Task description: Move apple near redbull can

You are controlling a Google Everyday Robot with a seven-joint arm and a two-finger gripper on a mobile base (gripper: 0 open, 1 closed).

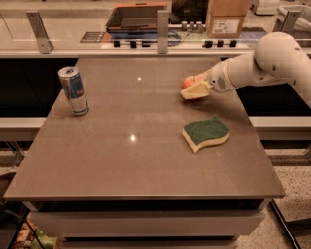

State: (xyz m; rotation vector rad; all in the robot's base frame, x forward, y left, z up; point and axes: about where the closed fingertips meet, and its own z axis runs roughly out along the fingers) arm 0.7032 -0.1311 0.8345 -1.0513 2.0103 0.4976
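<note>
Well over on the right half of the table, toward its far edge, the robot's cream-tipped two-finger gripper (195, 90) sits low, right at the small round red-orange apple (187, 81). The pale front of the gripper covers the lower near side of the fruit, so only the top and left of the apple show. Whether the gripper is clamped on the apple or merely set about it cannot be told. Nor can it be told whether the apple rests on the tabletop or hangs just above it.

From the gripper the thick white rounded robot arm (272, 58) runs back to the right and upward, leaving the view at the right edge.

Nearer the camera and slightly right of the gripper, a wavy-edged sponge (206, 132), green on top and pale yellow below, lies flat on the surface, apart from both the gripper and the apple.

Well apart from these, near the left edge, the tall slim silver-and-blue redbull can (73, 90) stands upright. A wide stretch of bare tabletop lies between it and the apple.

Beneath all of this is a large grey-brown smooth-topped table (131, 165) with small light reflections on it.

Behind the table runs a counter with an upright grey metal post (163, 30), a dark shallow tray (138, 14) and a brown cardboard box with a white label (225, 18).
</note>
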